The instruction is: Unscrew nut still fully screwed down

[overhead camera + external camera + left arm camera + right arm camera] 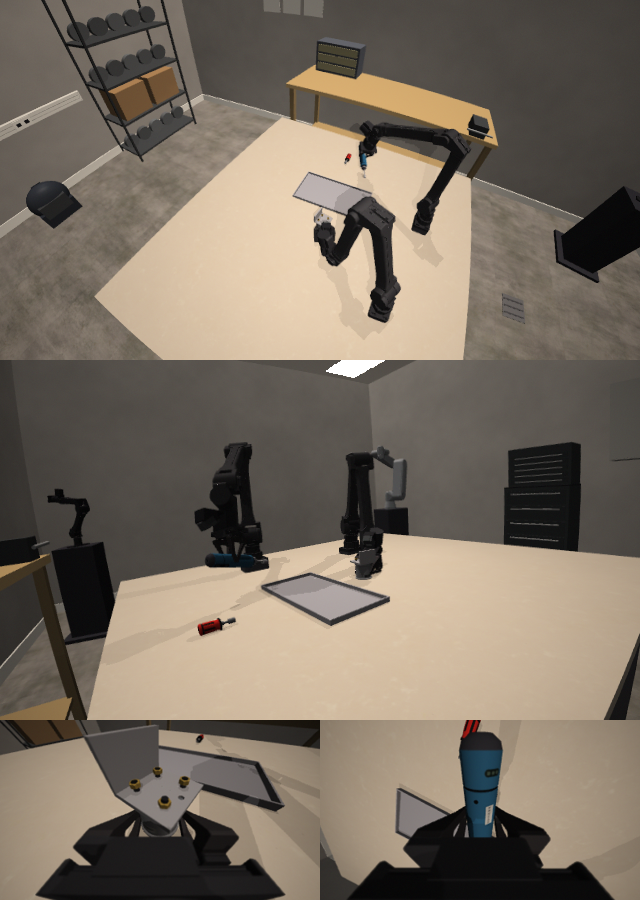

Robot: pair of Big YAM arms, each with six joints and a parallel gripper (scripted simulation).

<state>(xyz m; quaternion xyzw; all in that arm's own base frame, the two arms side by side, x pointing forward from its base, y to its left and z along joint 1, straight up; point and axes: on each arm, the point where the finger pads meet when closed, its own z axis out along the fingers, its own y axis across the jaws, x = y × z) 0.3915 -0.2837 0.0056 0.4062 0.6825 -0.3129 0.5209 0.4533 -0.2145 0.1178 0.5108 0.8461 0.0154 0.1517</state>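
The joint module (154,829) (319,227) (366,564) stands on the table with the grey L-shaped bracket (129,756) on top. Several brass nuts sit on its studs, such as one nut (162,803) nearest me and another nut (134,784) on the left. I cannot tell which sits lowest. My left gripper (160,810) (322,231) is shut on the module's round body. My right gripper (480,809) (367,149) is shut on the blue nut driver (481,780) (364,161) (227,560). It holds the driver in the air, far from the module.
A shallow grey tray (330,194) (325,597) (267,786) (414,816) lies between the two arms. A red screwdriver (347,158) (212,626) (199,738) (470,727) lies on the table beyond the tray. A wooden bench (400,97) stands behind the table.
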